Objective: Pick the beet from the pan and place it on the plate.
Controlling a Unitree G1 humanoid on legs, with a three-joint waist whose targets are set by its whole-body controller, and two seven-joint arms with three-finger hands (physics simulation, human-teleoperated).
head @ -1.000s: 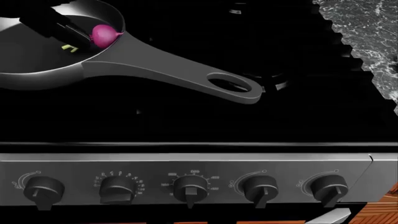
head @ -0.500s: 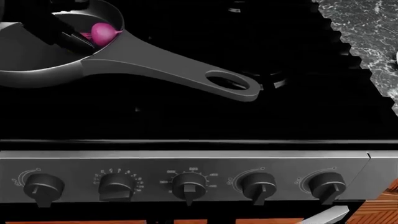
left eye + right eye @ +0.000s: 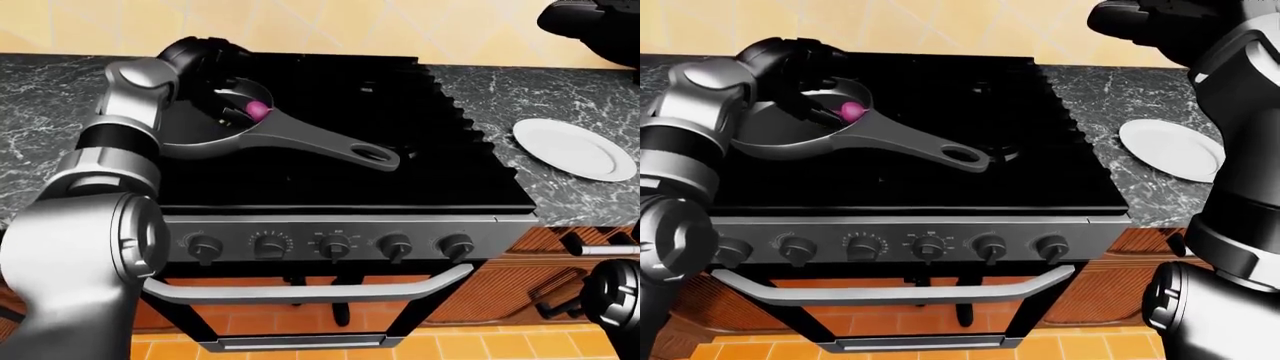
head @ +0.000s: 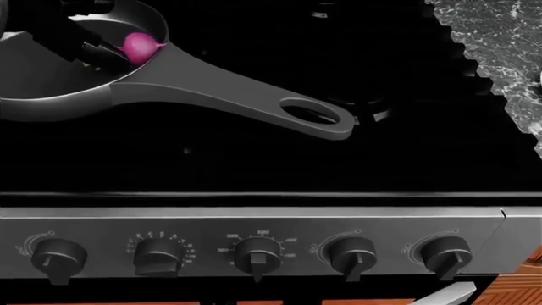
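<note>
Beet [image 4: 140,46] sits in the pan, tucked against the rim where the handle joins. Now the big pieces: the black stove [image 3: 330,161] fills the middle, the counter [image 3: 580,187] runs off to the stove's right, and the pan [image 3: 215,139] rests on the stove's left side. The plate [image 3: 573,148] lies on the counter, right of the stove. The left robot hand [image 3: 808,88] reaches into the pan, fingers spread beside the beet, gripping nothing. The right robot hand's grip: can't tell.

Kitchen: black stove [image 3: 330,161], marble counter [image 3: 560,97], wood cabinets [image 3: 500,289].
</note>
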